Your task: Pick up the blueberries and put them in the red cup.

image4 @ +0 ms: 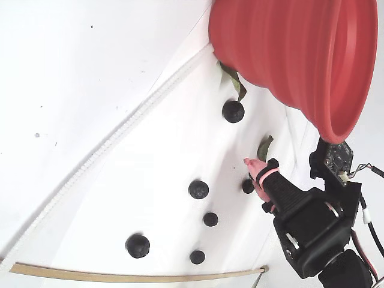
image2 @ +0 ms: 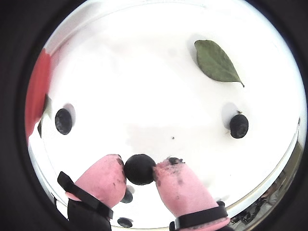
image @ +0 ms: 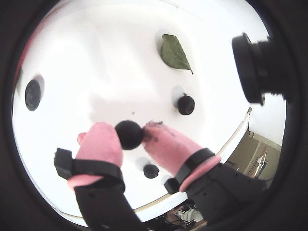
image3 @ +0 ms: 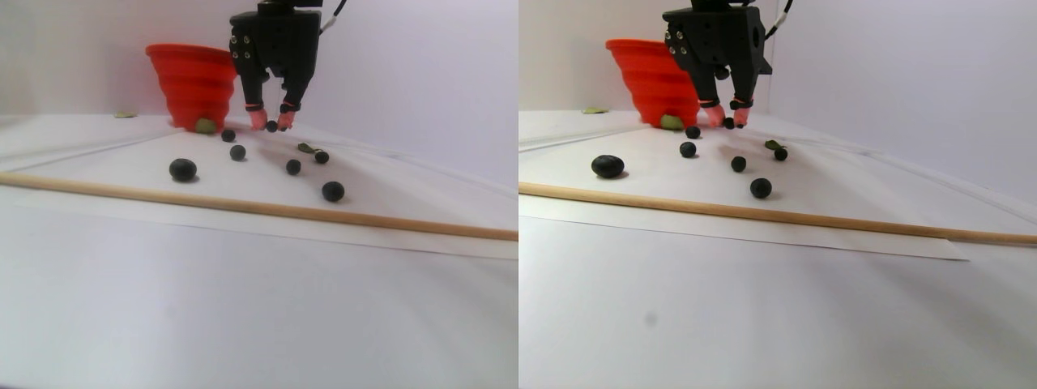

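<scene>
Okay, my gripper (image2: 140, 169) has its pink fingertips (image: 103, 142) pinched onto one blueberry (image: 129, 134), and in both wrist views that berry sits right between the pads, down near the white sheet (image2: 144, 86). More blueberries (image4: 198, 189) lie scattered across the sheet, well apart from each other. I can see a green leaf (image2: 215, 61) ahead of the claw in a wrist view, with another berry (image2: 238, 125) off to its right. The red cup (image3: 194, 81) stands upright just behind the gripper in the stereo pair view, a small green leaf at its base. A wooden stick (image3: 243, 207) edges the sheet in front.
</scene>
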Robot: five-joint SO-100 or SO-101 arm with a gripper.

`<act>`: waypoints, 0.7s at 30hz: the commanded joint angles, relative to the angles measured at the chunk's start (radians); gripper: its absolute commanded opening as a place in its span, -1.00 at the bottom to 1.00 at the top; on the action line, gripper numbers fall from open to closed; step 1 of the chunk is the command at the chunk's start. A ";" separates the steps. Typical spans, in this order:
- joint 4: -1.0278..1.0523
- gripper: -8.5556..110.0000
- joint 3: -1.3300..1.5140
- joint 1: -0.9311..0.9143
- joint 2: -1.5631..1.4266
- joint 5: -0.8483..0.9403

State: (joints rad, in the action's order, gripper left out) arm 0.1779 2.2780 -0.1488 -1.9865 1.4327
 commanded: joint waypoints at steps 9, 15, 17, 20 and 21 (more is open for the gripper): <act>0.066 -0.67 -0.025 -0.018 -0.207 0.018; 0.077 -0.67 -0.026 -0.014 -0.250 0.031; 0.081 -0.67 -0.034 -0.012 -0.262 0.032; 0.089 -0.67 -0.048 -0.006 -0.278 0.043; 0.089 -0.67 -0.052 -0.005 -0.282 0.046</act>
State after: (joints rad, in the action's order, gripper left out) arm 0.2654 2.2780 -0.1488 -2.1629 1.4665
